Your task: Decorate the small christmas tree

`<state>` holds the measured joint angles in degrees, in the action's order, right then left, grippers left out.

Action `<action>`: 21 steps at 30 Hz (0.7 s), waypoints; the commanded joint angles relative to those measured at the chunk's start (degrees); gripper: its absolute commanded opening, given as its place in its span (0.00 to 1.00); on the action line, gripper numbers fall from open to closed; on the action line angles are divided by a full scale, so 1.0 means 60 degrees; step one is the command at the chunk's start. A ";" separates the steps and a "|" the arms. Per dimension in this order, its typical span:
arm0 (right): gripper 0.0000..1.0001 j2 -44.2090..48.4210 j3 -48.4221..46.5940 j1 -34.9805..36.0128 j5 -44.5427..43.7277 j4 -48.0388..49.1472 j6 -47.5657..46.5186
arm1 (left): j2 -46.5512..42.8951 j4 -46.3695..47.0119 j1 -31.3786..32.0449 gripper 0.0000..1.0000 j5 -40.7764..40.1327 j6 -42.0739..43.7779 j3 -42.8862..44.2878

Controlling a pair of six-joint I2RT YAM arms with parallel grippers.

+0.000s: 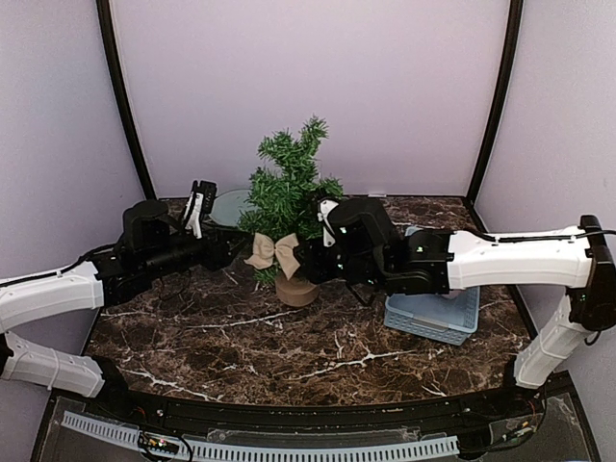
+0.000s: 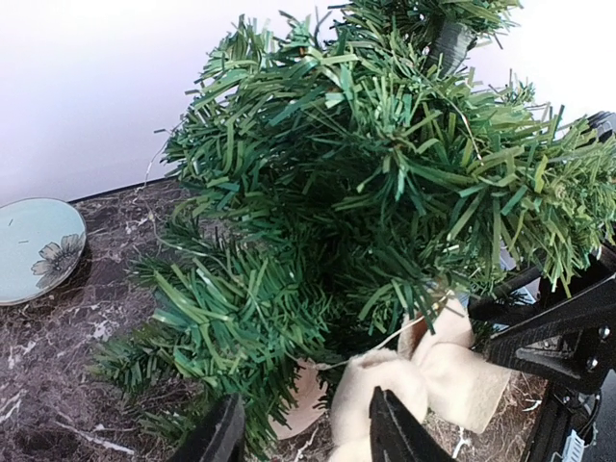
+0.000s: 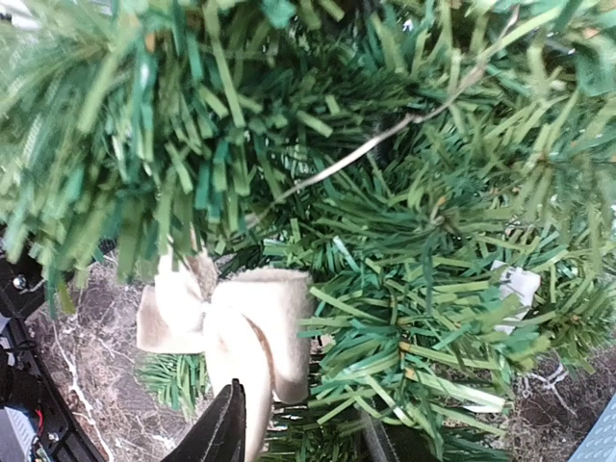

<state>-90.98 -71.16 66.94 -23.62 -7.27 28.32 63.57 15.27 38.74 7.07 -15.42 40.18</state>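
One plate (image 1: 226, 204) sits at the back left. Next, the left gripper (image 2: 303, 428), fingers apart, is beside the small christmas tree (image 1: 289, 188), which stands mid-table (image 1: 192, 337) with a tan bow (image 1: 274, 252) on it. The right gripper (image 3: 303, 419), fingers apart too, is close by the bow. A blue basket (image 1: 438, 318) sits on the right.

No legible text, labels or numbers anywhere

A dark, white-veined marble-patterned table (image 1: 289, 351) fills the lower half of the top view, backed by plain pale lilac walls (image 1: 318, 87). Two black curved struts (image 1: 123, 106) rise from the table's far corners at upper left and upper right, under soft, even light.
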 commanded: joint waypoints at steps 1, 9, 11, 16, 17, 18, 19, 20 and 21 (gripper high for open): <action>0.39 0.0398 0.0271 0.0059 -0.0053 0.0355 0.0141 | -0.0319 -0.0311 -0.0065 0.46 -0.0134 -0.0069 -0.0266; 0.38 0.0777 0.0766 0.0077 0.0627 0.1111 -0.0176 | -0.0644 0.0307 -0.0058 0.44 0.0884 0.0010 -0.0775; 0.37 0.0764 0.0728 0.0114 0.0687 0.1161 -0.0251 | -0.0591 0.0456 -0.0056 0.41 0.1050 -0.0013 -0.0792; 0.34 0.0975 0.0932 0.0364 0.0950 0.1728 -0.0782 | -0.0385 0.0972 -0.0044 0.30 0.1967 -0.0015 -0.0752; 0.33 0.1047 0.1012 0.0426 0.0941 0.1884 -0.0917 | -0.0378 0.1030 -0.0028 0.30 0.2021 -0.0026 -0.0759; 0.32 0.1099 0.1086 0.0469 0.0909 0.2019 -0.1007 | -0.0383 0.1085 -0.0008 0.30 0.2003 -0.0027 -0.0763; 0.31 0.1126 0.1116 0.0505 0.0877 0.2107 -0.1078 | -0.0392 0.1109 -0.0010 0.30 0.1931 -0.0010 -0.0764; 0.30 0.1126 0.1090 0.0517 0.0818 0.2135 -0.1129 | -0.0427 0.1113 0.0007 0.30 0.1907 0.0061 -0.0765; 0.29 0.1078 0.1030 0.0526 0.0747 0.2116 -0.1174 | -0.0450 0.1150 0.0020 0.30 0.1849 0.0085 -0.0765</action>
<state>-86.00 -65.25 69.17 -18.87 0.51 24.08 61.32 19.03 38.74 16.62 -15.64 36.16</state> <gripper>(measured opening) 0.304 0.297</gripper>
